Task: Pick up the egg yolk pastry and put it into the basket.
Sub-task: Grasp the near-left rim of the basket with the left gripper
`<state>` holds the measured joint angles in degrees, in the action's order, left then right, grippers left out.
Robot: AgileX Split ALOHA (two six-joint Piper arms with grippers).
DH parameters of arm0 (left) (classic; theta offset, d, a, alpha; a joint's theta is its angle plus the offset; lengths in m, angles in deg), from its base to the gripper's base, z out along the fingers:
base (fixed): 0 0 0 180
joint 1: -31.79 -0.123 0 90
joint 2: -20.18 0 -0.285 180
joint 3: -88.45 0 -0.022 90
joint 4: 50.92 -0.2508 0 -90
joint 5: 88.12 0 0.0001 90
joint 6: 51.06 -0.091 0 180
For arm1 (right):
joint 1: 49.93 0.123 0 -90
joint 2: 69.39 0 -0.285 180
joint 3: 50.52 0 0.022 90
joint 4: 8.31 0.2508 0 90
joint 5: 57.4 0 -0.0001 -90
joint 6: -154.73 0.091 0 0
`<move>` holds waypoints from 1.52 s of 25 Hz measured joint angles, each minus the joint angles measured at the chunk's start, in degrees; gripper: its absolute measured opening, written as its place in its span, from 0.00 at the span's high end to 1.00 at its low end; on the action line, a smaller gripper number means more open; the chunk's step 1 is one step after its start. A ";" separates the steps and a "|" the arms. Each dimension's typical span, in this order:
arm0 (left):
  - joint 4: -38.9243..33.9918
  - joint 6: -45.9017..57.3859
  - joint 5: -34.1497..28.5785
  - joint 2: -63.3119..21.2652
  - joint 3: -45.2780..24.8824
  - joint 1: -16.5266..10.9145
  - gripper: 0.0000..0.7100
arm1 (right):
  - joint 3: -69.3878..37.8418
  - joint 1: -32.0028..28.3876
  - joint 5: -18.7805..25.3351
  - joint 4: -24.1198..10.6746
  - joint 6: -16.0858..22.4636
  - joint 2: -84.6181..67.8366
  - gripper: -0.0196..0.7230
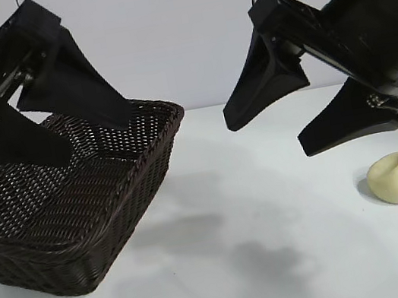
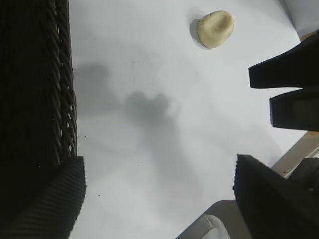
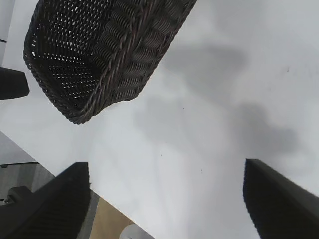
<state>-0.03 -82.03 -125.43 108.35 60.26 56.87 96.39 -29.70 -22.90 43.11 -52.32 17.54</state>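
The right end effector (image 1: 310,112) is hanging wide open and empty above the table (image 1: 277,243), and the left end effector (image 1: 64,126) is hovering equally open over the basket (image 1: 72,217). The egg yolk pastry (image 1: 395,177) is lying on the table beneath the right end effector, well apart from the basket, its creased top facing upward and its long axis running roughly left to right.

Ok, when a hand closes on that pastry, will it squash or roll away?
The egg yolk pastry looks like soft dough, with a creased, pinched top, so a hard squeeze would probably dent it. Its rounded shape suggests it may roll on the smooth table if nudged from one side. It is small and probably light; the open right hand above should easily span it.
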 joint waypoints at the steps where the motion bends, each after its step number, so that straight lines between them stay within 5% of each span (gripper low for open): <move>1: -1.09 2.41 0.00 -0.32 0.29 0.00 0.17 | 0.00 0.00 0.00 0.00 0.00 0.00 0.16; 18: -50.14 76.29 -2.69 -2.82 2.47 -0.11 0.17 | 0.00 0.00 -0.07 0.00 0.00 0.00 0.16; 25: -56.56 89.22 -3.61 -2.31 2.28 -0.11 0.17 | 0.00 0.00 -0.07 0.00 0.00 0.00 0.16; 38: -56.79 93.28 -4.59 5.89 2.28 -0.18 0.17 | 0.00 0.00 -0.07 0.00 0.00 0.00 0.16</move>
<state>-56.81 11.24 -130.02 114.24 62.54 56.70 96.39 -29.70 -22.96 43.11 -52.32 17.54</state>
